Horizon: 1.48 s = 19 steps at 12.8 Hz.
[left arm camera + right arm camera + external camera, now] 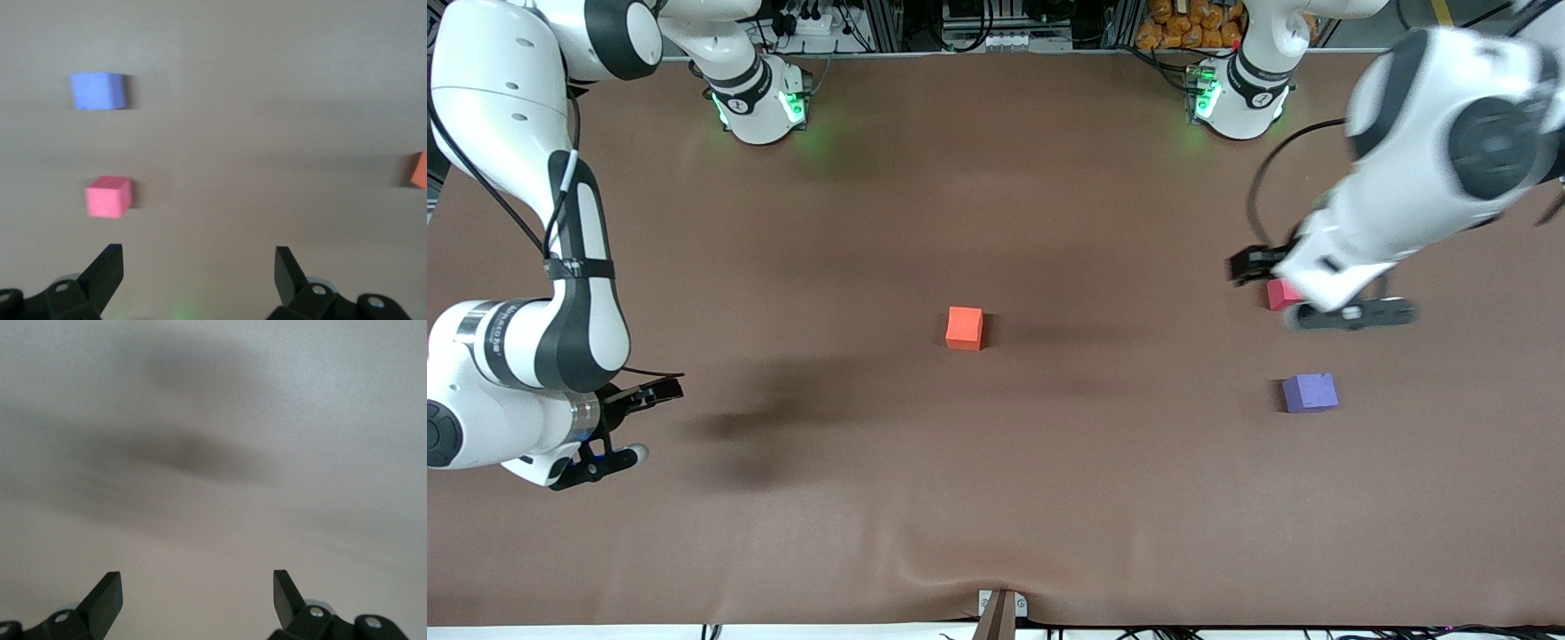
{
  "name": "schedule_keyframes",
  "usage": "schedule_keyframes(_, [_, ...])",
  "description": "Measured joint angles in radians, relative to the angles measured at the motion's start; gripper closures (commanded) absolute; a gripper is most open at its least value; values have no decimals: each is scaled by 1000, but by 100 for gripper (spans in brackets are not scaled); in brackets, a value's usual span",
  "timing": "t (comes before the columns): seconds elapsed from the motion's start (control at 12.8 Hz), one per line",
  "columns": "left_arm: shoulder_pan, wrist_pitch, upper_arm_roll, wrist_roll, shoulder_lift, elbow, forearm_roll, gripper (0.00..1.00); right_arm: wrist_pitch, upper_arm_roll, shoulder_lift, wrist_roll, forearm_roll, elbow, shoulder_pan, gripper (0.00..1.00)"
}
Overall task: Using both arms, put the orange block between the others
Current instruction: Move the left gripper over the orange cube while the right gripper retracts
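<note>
The orange block (pixel 964 327) (pixel 420 170) sits alone near the middle of the brown table. The others stand toward the left arm's end. The pinkish-red cube (pixel 1279 294) (pixel 108 197) is partly covered by the left hand. The purple-blue cube (pixel 1310 392) (pixel 98 91) is nearer the front camera. My left gripper (pixel 1294 289) (pixel 199 263) hovers open over the pinkish-red cube, holding nothing. My right gripper (pixel 645 425) (pixel 197 587) waits open over bare table at the right arm's end, and its wrist view shows only cloth and shadow.
Both arm bases (pixel 760 107) (pixel 1232 102) glow green along the table's back edge. A small metal bracket (pixel 1001 608) sticks up at the front edge. The brown table cover (pixel 996 507) has a slight wrinkle there.
</note>
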<state>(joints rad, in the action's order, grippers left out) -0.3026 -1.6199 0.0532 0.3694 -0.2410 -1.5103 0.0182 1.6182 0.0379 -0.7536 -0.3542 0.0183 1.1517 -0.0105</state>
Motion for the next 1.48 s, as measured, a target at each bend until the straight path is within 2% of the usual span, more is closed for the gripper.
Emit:
schedule_keyframes(0.23, [-74,-111,1,60,-92,31,0,0,-3,22,87,0,-5,72,-4,0])
schedule_keyframes(0.47, [-160,-233,3,203,-176,47,0,0,-105,36,265,0,-6,133,-22,0])
schedule_keyframes(0.62, [-200,-289,3,269,-225,72,0,0,-209,37,376,13,-6,113,-23,0])
schedule_keyframes(0.78, [-226,-341,4,319,-269,96,0,0,-296,36,445,37,-6,61,-23,0])
schedule_keyframes(1.09, [-285,-495,4,402,-365,103,1,0,-310,23,503,46,-7,42,-22,0])
schedule_keyframes(1.33, [-310,-582,4,435,-414,111,1,0,-205,22,498,48,-13,45,-22,0])
schedule_keyframes(1.48, [-316,-624,4,439,-434,113,1,0,-203,28,505,48,-5,46,-27,0])
